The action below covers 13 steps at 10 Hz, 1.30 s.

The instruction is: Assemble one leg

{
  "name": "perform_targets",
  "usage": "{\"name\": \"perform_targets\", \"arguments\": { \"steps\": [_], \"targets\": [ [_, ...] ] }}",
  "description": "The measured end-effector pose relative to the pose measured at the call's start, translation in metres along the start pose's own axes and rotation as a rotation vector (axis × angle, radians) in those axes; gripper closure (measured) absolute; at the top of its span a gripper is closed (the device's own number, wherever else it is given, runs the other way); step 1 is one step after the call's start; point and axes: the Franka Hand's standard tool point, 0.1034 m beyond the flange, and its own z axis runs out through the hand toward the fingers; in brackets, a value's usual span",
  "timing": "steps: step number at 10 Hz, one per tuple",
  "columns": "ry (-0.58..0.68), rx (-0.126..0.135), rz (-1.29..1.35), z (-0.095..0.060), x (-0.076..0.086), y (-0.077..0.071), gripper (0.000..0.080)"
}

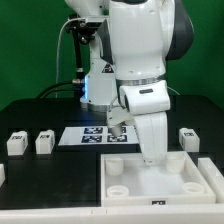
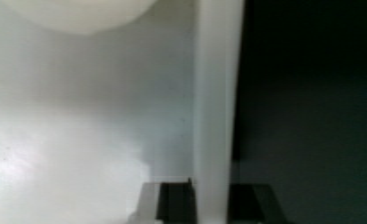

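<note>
Gripper [image 1: 150,158] low at tray [image 1: 200,188] rear wall, fingers [image 2: 171,205] either side of wall, clamped on it, legs [image 1: 43,142] loose on table [image 1: 50,188] both sides.

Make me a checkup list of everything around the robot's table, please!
Surface: black table; the marker board lies flat on it.
Job's things: three legs stand apart on the table, two at the exterior view's left and one at its right, none held. The tray with round corner sockets lies in front.
Clutter: nothing seen.
Grippers: the gripper is low at the tray's rim. The fingers sit either side of a white wall. They are clamped on it.
Cables: a black cable hangs behind the arm.
Surroundings: green wall.
</note>
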Motion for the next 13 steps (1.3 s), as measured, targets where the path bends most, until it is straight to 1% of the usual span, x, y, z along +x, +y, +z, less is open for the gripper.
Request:
{"name": "perform_targets", "arguments": {
  "steps": [1, 4, 6, 11, 12, 13],
  "targets": [
    [0.001, -0.006, 0.003, 0.000, 0.000, 0.001, 0.0739],
    [0.004, -0.008, 0.033, 0.000, 0.004, 0.004, 0.0739],
    [0.004, -0.008, 0.052, 0.001, 0.011, 0.004, 0.0739],
    [0.004, -0.007, 0.058, 0.001, 0.011, 0.004, 0.0739],
    [0.004, -0.007, 0.059, 0.001, 0.010, 0.004, 0.0659],
    [0.004, -0.007, 0.059, 0.001, 0.010, 0.004, 0.0521]
  ]
}}
